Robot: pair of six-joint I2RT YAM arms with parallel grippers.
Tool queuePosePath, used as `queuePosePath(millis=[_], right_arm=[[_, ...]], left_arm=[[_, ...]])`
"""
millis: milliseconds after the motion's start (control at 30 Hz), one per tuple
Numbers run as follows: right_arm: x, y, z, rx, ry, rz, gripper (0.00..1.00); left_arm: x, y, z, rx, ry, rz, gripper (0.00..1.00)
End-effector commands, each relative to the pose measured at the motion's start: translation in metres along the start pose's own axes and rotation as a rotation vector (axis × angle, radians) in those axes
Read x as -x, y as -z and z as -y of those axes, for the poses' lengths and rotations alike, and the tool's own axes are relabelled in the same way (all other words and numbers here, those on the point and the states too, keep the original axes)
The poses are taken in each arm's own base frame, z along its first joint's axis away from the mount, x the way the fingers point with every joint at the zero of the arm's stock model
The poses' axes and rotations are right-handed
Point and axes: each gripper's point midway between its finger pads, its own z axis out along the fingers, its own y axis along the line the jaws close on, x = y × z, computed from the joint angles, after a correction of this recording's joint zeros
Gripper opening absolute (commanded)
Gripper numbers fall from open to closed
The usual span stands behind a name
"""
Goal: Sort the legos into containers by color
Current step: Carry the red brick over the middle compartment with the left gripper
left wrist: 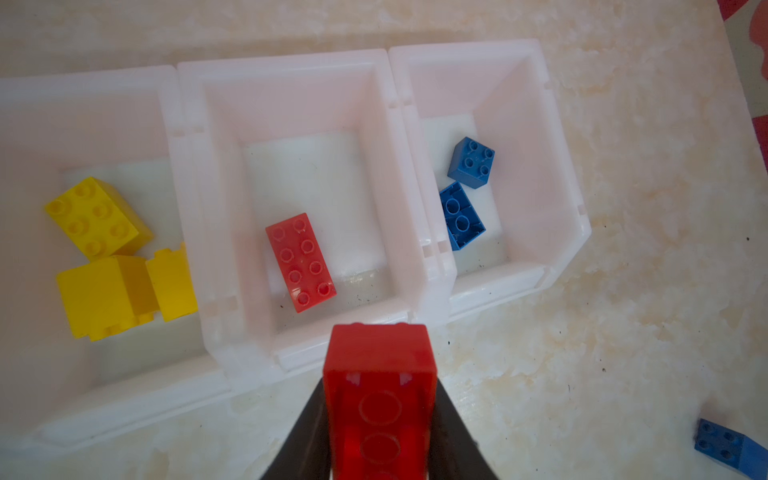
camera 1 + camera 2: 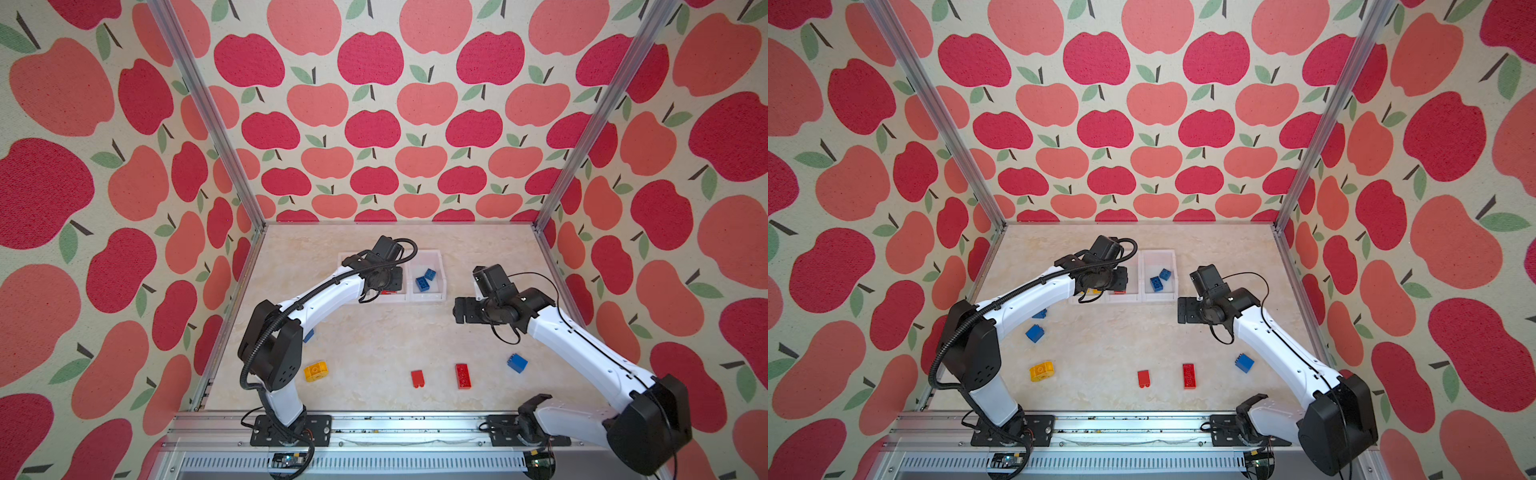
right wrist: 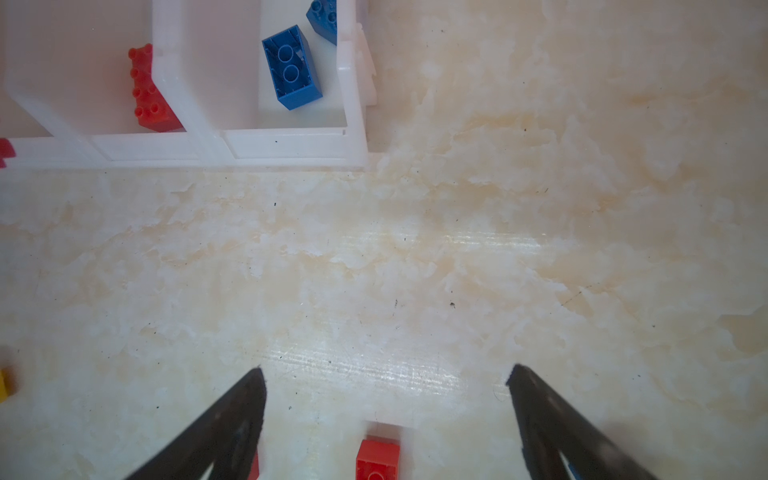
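Your left gripper (image 1: 380, 399), closed on a red brick (image 1: 380, 361), hangs at the near wall of the middle bin (image 1: 291, 66). Inside, one long red brick (image 1: 300, 262) occupies the near floor; the far half is free. Open tabletop (image 3: 415, 257) lies ahead of your right gripper (image 3: 386, 370).

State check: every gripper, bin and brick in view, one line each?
left gripper: shut on held red brick, at middle bin.
right gripper: open, empty.
yellow bin: yellow bricks inside.
middle bin: one long red brick, studs up.
blue bin: two blue bricks, one studs up, one hollow side up.
rounded yellow brick, two loose red bricks, loose blue bricks: on table, unsorted.
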Motion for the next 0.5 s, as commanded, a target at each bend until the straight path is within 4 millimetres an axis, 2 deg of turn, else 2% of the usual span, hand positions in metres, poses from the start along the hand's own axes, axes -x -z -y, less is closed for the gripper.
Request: queuePosePath(millis=[0, 167, 467], right_arm=[[0.004, 0.007, -0.002, 0.019, -0.026, 0.01, 0.94], [0.006, 0.009, -0.003, 0.022, -0.027, 0.015, 0.94], [0.005, 0.012, -0.002, 0.018, -0.029, 0.019, 0.94]], left_arm=[[0.024, -0.01, -0.002, -0.019, -0.002, 0.04, 0.24], [0.043, -0.029, -0.005, -0.035, 0.016, 0.046, 0.24], [0.043, -0.069, -0.007, -0.051, 0.049, -0.016, 0.24]])
